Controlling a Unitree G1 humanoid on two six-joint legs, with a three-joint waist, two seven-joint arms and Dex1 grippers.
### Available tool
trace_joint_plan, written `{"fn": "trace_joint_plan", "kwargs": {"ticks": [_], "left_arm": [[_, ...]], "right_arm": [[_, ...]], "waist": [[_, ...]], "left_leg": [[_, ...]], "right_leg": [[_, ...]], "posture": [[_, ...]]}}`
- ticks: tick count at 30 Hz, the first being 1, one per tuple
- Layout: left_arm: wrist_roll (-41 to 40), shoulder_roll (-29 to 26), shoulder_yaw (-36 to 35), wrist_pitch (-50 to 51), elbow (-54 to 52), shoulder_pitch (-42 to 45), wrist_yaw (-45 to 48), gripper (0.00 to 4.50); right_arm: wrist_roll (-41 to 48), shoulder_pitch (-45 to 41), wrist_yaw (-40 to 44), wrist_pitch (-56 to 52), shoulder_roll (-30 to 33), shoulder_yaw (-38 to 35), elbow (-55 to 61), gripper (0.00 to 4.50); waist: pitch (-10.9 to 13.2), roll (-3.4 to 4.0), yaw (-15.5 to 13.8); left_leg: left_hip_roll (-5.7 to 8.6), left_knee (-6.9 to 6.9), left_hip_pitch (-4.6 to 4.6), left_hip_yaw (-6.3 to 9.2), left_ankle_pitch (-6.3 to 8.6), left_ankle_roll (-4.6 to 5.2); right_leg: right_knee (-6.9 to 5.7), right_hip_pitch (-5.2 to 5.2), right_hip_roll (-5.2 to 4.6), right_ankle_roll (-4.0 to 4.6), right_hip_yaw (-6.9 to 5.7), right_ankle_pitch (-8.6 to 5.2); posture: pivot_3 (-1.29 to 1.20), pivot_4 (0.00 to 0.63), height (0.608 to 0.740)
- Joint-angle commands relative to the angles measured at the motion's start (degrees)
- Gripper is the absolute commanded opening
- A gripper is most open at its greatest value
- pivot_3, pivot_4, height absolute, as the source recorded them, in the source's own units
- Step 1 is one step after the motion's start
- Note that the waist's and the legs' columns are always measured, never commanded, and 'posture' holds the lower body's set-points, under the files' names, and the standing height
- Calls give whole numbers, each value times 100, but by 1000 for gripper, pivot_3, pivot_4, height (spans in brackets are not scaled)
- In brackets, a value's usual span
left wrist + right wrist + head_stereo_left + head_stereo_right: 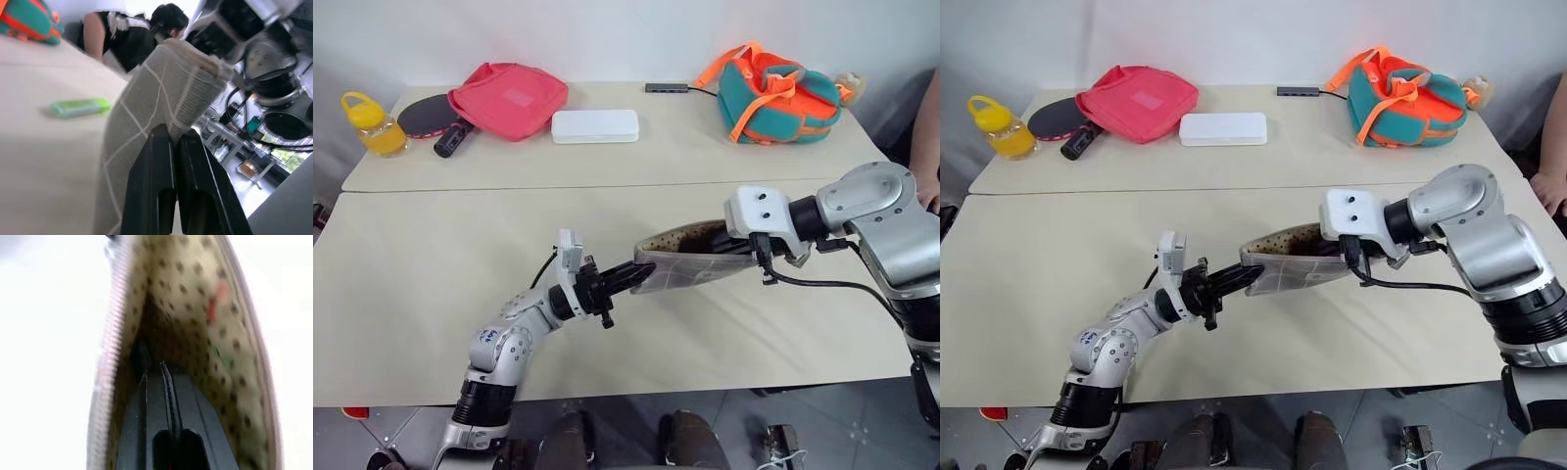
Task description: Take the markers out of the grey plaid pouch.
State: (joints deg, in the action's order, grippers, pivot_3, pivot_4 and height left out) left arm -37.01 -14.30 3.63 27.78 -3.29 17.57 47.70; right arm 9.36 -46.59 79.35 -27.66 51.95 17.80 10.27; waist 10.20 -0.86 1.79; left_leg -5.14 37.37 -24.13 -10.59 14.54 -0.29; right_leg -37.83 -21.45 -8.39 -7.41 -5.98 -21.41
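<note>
Grey plaid pouch (680, 262) hangs in the air between my two arms, lifted clear above the near table (431, 313), its mouth gaping toward my right side and showing a pale lining with dark dots. My left end effector (636, 275) has its two black fingers pressed together on the pouch's closed end, pinching the fabric, and my left wrist view has the grey cloth with its thin white grid rising right off those fingertips. My right end effector (164, 369) is pushed down inside the open mouth, fingers closed flat against each other deep in the dotted lining; whether they have anything pinched between them I cannot tell. In that same wrist view a small red smear and a greenish one show against the lining, too blurred to name. Out on the table, past the pouch in my left wrist view, a pale green marker (79, 106) lies flat by itself. Farther back, on the second table, a white box (595, 125) sits near the middle, with a pink-red bag (509, 98) to its left, a paddle (435, 119) partly tucked under that bag, and a yellow bottle (372, 122) at the left corner. A teal-and-orange backpack (775, 95) stands at the far right, and a person's arm (925, 137) shows at the right edge.
</note>
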Motion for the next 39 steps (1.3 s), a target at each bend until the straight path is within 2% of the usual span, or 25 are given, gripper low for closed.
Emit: {"fn": "trace_joint_plan", "kwargs": {"ticks": [1,5,8,12,15,24,27,29,34,39], "left_arm": [[833,-30,195,-976,615,41,92,0],[927,10,180,-1333,787,110,213,0],[914,11,194,-1398,577,35,295,0],[704,30,107,-1248,228,-74,282,0],[744,-28,178,-1218,12,-164,334,0],[842,-58,181,-1216,-42,-249,325,0],[849,-51,187,-1218,-75,-284,308,0],[864,-50,200,-1227,-87,-302,305,0],[869,-28,204,-1227,-111,-284,285,0],[865,4,227,-1225,-92,-267,292,0]], "right_arm": [[-774,86,-460,616,-190,370,-496,41],[-982,112,-687,1006,-481,410,-891,41],[-836,194,-480,830,-448,323,-755,588],[-547,311,-171,363,-283,182,-366,1980],[-530,372,-226,424,-344,171,-210,2989],[-813,571,-333,600,-396,388,-260,2989],[-875,529,-411,715,-444,354,-328,2387],[-916,468,-424,792,-423,307,-309,1764],[-779,237,-296,697,-304,81,-110,1764],[-891,337,-235,810,-286,220,-83,1764]], "waist": [[-1,-2,-18],[-1,-2,-6],[-1,-2,-5],[-1,-2,-12],[-1,-2,-7],[-1,-2,-11],[-1,-2,-11],[-1,-2,-9],[-1,-2,-14],[-1,-2,-23]], "left_leg": [[0,4,-1,-2,1,1],[1,12,-3,-5,1,2],[-1,5,-2,-5,1,2],[-1,3,-3,-3,1,2],[-1,5,-2,-2,1,2],[-1,6,-1,-2,1,2],[-1,7,-2,-2,2,3],[-1,7,-1,-2,1,3],[-1,7,-2,-2,2,3],[-1,7,-3,-1,2,3]], "right_leg": [[1,0,-1,0,1,0],[-2,0,-3,0,1,0],[-5,-2,-2,0,1,0],[-2,-1,-2,0,0,0],[-3,-1,-2,0,0,0],[-4,0,-2,0,0,0],[-4,0,-3,0,0,0],[-4,0,-3,0,0,0],[-4,0,-3,0,0,0],[-2,1,-3,0,-1,0]], "posture": [[0,150,740],[0,150,740],[0,150,740],[0,150,740],[0,150,740],[0,150,740],[0,150,740],[0,150,740],[0,150,740],[0,150,740]]}}
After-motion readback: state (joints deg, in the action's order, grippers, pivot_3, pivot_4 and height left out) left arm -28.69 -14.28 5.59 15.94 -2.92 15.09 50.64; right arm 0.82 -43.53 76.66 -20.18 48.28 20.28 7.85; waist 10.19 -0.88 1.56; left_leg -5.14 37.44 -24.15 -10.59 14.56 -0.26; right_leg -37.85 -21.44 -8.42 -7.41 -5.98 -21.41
